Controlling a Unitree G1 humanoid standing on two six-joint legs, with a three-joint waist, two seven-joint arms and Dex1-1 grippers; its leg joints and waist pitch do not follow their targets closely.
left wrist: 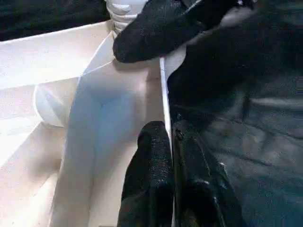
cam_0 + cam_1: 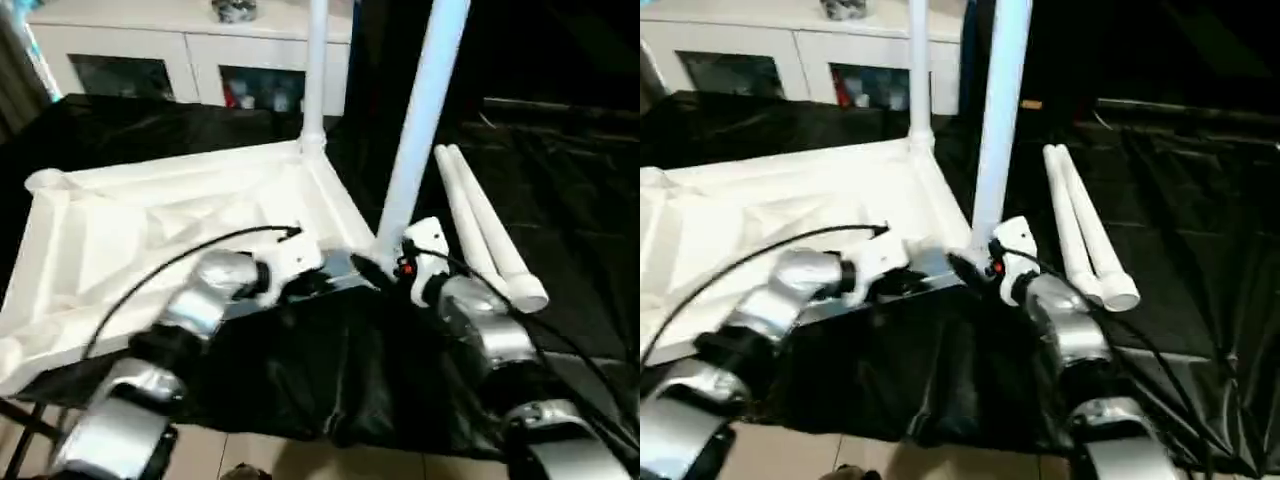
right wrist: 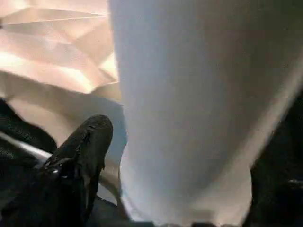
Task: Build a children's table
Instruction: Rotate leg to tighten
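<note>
Black cloth drapes the big table (image 2: pixel 560 200) I'm working over, with a white glass-door cabinet (image 2: pixel 190 60) behind its far edge. From the left eye view, the children's table (image 2: pixel 170 230) lies upside down toward the left side of the cloth, ribbed underside up. One leg (image 2: pixel 317 70) stands in the far corner socket, and a second leg (image 2: pixel 420 120) rises at the near right corner, tilted a little. Two spare legs (image 2: pixel 490 230) lie side by side on the cloth just to the right.

In the right eye view, my left gripper (image 2: pixel 925 265) sits on the top's near rim, and my right gripper (image 2: pixel 975 262) is at the foot of the tilted leg.

Left wrist view: my fingers (image 1: pixel 151 179) are clenched on the thin near rim (image 1: pixel 163 94) of the top, one on each side. The other arm's black finger lies across the corner, at the foot of the leg.

Right wrist view: the leg's base looms beside one black finger (image 3: pixel 87 142), which stands clear of it, so I read this gripper as let go.

My judgement: the leg is not fully seated yet. I would keep the rim pinned firmly, regrasp the leg low down, bring it upright over the socket, then press straight down without levering sideways.
</note>
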